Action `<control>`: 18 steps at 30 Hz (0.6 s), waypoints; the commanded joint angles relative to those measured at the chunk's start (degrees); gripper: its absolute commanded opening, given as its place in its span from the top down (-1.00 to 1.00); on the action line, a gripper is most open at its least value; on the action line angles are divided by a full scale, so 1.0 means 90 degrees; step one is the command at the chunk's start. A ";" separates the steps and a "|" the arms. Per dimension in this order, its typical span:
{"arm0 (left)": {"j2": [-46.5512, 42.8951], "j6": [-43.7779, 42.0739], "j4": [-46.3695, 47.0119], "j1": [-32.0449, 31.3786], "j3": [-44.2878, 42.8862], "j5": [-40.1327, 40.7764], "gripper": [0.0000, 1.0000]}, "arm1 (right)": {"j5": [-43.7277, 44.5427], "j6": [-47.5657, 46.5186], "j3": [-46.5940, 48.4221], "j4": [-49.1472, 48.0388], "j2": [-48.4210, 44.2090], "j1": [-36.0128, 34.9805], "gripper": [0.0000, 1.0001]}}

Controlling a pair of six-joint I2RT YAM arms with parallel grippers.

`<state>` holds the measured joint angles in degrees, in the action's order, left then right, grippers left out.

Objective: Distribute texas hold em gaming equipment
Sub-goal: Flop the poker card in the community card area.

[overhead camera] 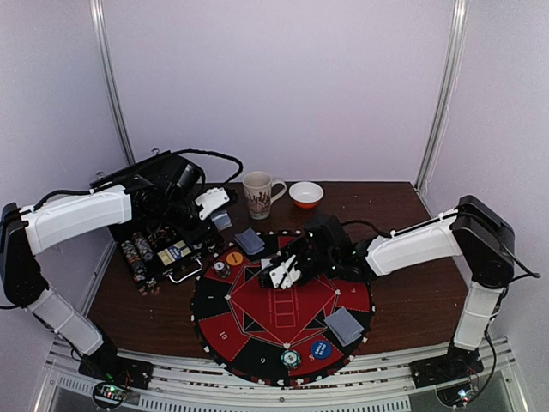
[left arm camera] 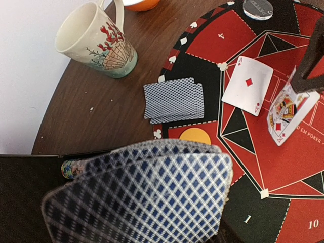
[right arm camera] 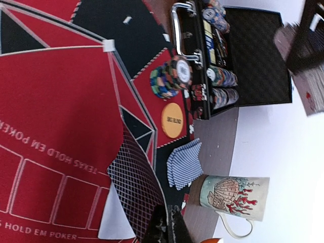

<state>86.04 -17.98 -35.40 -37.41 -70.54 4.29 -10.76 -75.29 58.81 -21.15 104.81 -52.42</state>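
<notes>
Wooden table (overhead camera: 412, 300) — right claw (overhead camera: 281, 274) pinches card (left arm camera: 281, 117); left claw (overhead camera: 218, 213), deck (left arm camera: 147, 197)

Counter (overhead camera: 412, 292) inventory, by kind.

- One round felt mat (overhead camera: 283, 316)
- One black case (right arm camera: 258, 50)
- One mug (overhead camera: 260, 194)
- One bowl (overhead camera: 306, 195)
- Face-down card piles (overhead camera: 250, 242) (overhead camera: 344, 325): two
- Face-up cards: one ace of diamonds (left arm camera: 248, 85), one court card (left arm camera: 282, 114)
- One fanned stack of cards (left arm camera: 147, 197)
- Discs: one orange disc (overhead camera: 234, 257), one blue disc (overhead camera: 320, 349), one grey disc (left arm camera: 257, 7)
- Lots of striped poker chips (overhead camera: 221, 269) (overhead camera: 291, 359) on the mat: two
- Arms (overhead camera: 77, 219) (overhead camera: 412, 245): two
</notes>
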 commanded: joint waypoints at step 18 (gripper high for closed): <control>-0.0008 0.0006 0.0232 0.0067 -0.0033 -0.0018 0.10 | 0.0271 -0.1406 -0.0873 0.1144 -0.0296 -0.0259 0.65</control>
<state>86.04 -18.00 -35.40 -37.32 -70.54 4.27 -11.33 -87.26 52.12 -12.93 104.14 -54.94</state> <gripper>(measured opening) 0.451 0.144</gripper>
